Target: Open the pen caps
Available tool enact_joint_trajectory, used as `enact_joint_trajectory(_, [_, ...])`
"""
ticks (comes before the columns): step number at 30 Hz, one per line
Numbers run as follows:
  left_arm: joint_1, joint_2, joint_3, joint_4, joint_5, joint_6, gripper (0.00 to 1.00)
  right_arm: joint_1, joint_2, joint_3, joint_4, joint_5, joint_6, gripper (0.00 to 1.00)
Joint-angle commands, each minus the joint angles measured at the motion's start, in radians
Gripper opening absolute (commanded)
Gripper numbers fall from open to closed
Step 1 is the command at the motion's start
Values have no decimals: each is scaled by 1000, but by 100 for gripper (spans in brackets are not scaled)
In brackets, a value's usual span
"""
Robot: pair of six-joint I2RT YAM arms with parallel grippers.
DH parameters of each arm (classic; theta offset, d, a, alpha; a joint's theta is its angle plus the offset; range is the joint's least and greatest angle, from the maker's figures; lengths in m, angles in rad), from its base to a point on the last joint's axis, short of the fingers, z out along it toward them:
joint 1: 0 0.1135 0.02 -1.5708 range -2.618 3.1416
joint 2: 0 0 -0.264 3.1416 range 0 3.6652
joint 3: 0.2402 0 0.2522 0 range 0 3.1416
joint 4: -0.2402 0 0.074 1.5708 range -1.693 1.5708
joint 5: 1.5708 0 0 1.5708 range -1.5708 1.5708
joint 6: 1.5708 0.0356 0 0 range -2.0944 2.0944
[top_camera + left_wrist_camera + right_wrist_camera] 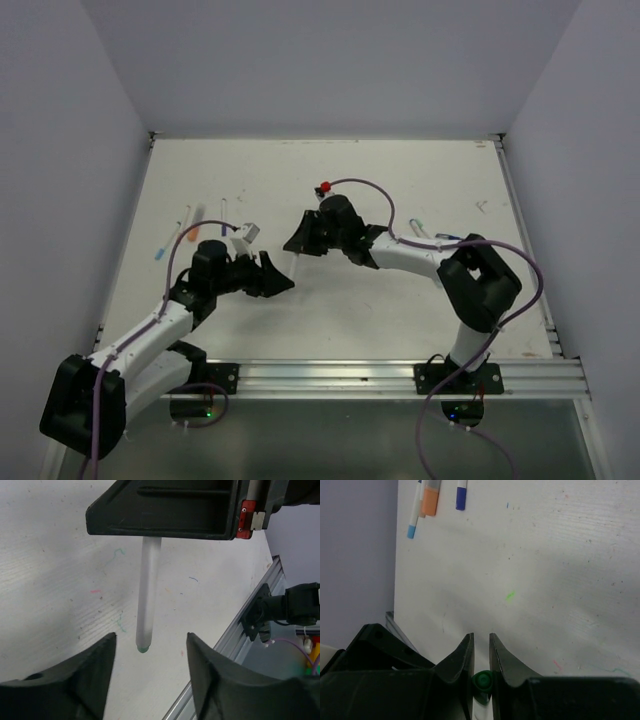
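A robotics lab test cell: two arms (pixel 150 335) (pixel 410 255) bolted to an aluminium rail (pixel 350 378) at the edge of an ink-flecked white table (pixel 330 310), purple cables (pixel 375 188) trailing, plain walls (pixel 330 60) boxing the bench in.

The black two-fingered right gripper (pixel 299 243) has a thin pale pen (pixel 296 263) jutting from its tips toward the left gripper (pixel 279 274), whose black fingers sit just beside that pen. Beyond the left gripper's wrist lie slim white pens with coloured ends (pixel 184 228). Behind the right gripper's wrist, past its forearm, a pair of pale pens (pixel 421 228) lies on the white tabletop (pixel 400 170).
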Motion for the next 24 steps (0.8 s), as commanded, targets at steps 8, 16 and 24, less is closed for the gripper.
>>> enact_joint_trajectory(8, [1, 53, 7, 99, 40, -19, 70, -2, 15, -33, 133, -85, 67, 0])
enact_joint_trajectory(16, [1, 107, -9, 200, 106, -52, 41, 17, 17, -33, 193, -123, 116, 0])
enact_joint_trajectory(24, [1, 85, -16, 158, 73, -66, 0, 24, 23, 93, -44, 85, 56, 0])
